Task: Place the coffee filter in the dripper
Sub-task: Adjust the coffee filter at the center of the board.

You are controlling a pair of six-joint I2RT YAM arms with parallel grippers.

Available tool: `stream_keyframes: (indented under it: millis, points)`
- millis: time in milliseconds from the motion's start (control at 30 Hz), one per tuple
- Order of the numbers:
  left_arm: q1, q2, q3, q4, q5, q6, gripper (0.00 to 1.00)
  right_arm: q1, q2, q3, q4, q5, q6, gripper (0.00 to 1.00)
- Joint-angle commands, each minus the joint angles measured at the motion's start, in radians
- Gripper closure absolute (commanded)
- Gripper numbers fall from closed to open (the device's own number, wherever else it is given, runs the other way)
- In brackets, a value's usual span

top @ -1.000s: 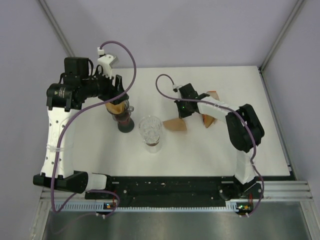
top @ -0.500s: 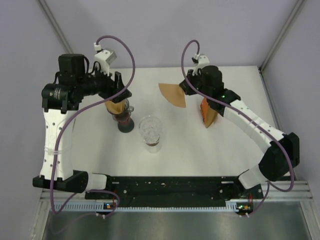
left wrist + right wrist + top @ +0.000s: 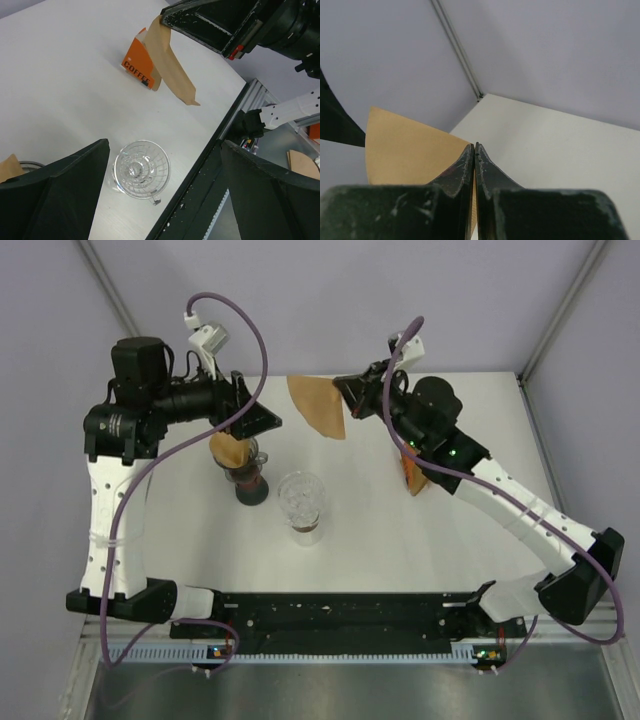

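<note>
Left claw: jaws wide apart with nothing between them. It hangs over the far left of the white bench.
Dark vessel: stands left of centre, under the left claw. A second brown paper sits at its top.
Dripper: clear ribbed glass, upright with its mouth up. It stands at bench centre, just right of the dark vessel.
Coffee filter: up in the air at far centre, between the two claws and well apart from the dripper.
Filter axis: in the top view the long axis runs from far left to near right, ending in a point at the near right. From the left wrist it shows nearly edge-on, as a strip running away from the claw.
Filter edge: in the right wrist view the rounded edge faces left, away from the fingers.
Right claw: jaws together, pinching the filter's right edge.
Orange box: marked COFFEE, right of centre on the bench.
</note>
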Motion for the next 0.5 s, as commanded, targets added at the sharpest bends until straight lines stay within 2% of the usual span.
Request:
stream_keyframes:
  millis: [0,200,467]
  points:
    - [-0.018,-0.001,-0.029,0.141,0.071,-0.107,0.01,0.049,0.009,0.049,0.121,0.030,0.010,1.00]
    - [-0.033,0.027,-0.063,0.173,-0.047,-0.162,0.07,0.078,0.040,0.075,0.140,-0.003,0.021,1.00]
    - [-0.033,0.024,-0.156,0.313,-0.039,-0.296,0.32,0.095,0.083,0.073,0.134,-0.022,0.030,1.00]
